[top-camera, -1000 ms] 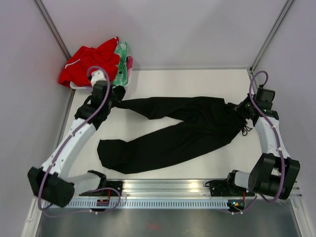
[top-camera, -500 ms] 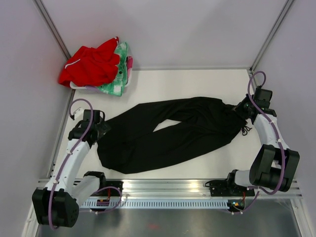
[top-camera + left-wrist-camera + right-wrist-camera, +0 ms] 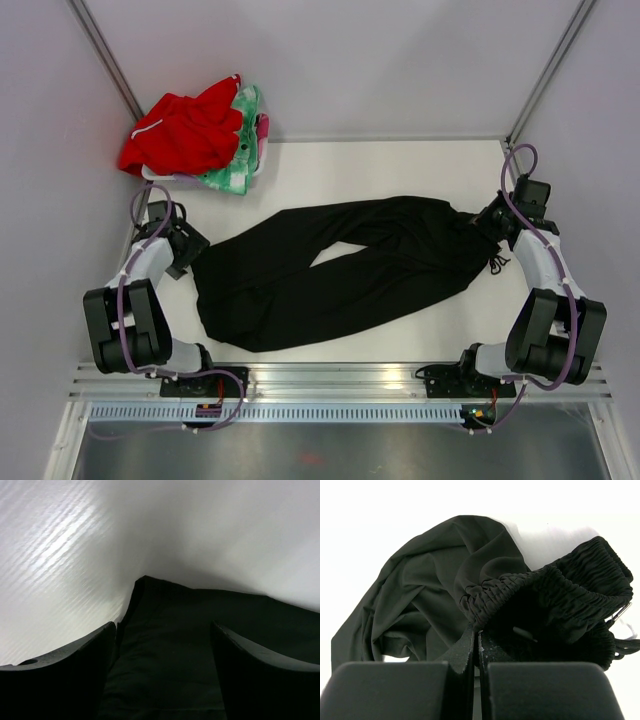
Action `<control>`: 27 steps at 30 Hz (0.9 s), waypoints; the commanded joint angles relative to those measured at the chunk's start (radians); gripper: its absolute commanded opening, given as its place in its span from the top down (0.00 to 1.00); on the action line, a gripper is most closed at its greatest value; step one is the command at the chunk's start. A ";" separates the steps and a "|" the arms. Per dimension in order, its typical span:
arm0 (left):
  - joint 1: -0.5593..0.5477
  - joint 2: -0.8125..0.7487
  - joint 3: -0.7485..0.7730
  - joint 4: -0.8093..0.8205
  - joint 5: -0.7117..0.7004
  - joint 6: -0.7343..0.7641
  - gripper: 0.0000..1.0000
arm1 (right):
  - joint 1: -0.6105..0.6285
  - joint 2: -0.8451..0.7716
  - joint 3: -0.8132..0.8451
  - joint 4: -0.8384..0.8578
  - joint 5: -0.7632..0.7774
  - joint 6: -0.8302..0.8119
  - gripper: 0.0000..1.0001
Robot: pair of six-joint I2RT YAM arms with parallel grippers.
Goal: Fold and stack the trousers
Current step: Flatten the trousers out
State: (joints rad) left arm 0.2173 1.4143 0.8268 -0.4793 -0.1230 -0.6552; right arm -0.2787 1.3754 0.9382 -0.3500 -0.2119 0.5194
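The black trousers (image 3: pixel 380 260) lie across the middle of the table, waist to the right, with both legs running left and the far leg's end resting over the near one. My left gripper (image 3: pixel 188 250) hovers at those leg ends, open. In the left wrist view its fingers (image 3: pixel 90 655) stand wide apart over the black cloth (image 3: pixel 200 615), gripping nothing. My right gripper (image 3: pixel 487 222) is at the waist. The right wrist view shows it (image 3: pixel 476 632) shut on the gathered elastic waistband of the trousers (image 3: pixel 530 587).
A red garment with white trim (image 3: pixel 180 130) and a green-and-pink patterned cloth (image 3: pixel 245 150) are heaped at the back left corner. Grey walls with metal posts close in the table on the left, back and right. A metal rail (image 3: pixel 340 380) runs along the near edge.
My left gripper carried the far leg's end from the back left down onto the near leg, opened and let it go, then drew back left. The right gripper kept its hold.
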 commanded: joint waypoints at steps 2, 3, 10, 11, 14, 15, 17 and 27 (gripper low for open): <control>0.013 0.047 -0.021 0.152 0.111 0.025 0.27 | -0.004 0.028 0.007 0.051 0.008 -0.009 0.99; 0.013 0.067 -0.023 0.163 0.114 0.023 0.29 | -0.004 0.040 0.008 0.051 0.006 -0.012 0.99; 0.013 0.136 -0.015 0.222 0.080 0.039 0.36 | -0.004 0.071 0.050 0.065 0.022 -0.025 1.00; 0.013 0.144 -0.008 0.225 0.069 0.039 0.37 | -0.004 0.074 0.054 0.066 0.025 -0.025 1.00; 0.016 0.176 0.009 0.229 0.054 0.037 0.60 | -0.004 0.091 0.066 0.078 0.031 -0.022 1.00; 0.014 0.181 0.014 0.231 0.046 0.035 0.66 | -0.004 0.091 0.071 0.088 0.032 -0.022 1.00; 0.019 0.192 0.027 0.226 0.040 0.034 0.78 | -0.004 0.096 0.076 0.097 0.039 -0.016 1.00; 0.027 -0.041 0.116 0.166 0.126 0.182 0.98 | -0.004 0.094 0.146 0.095 0.065 -0.013 1.00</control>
State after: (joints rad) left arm 0.2390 1.5040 0.8597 -0.3206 -0.0360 -0.5858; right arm -0.2790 1.4727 1.0279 -0.3016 -0.1631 0.5083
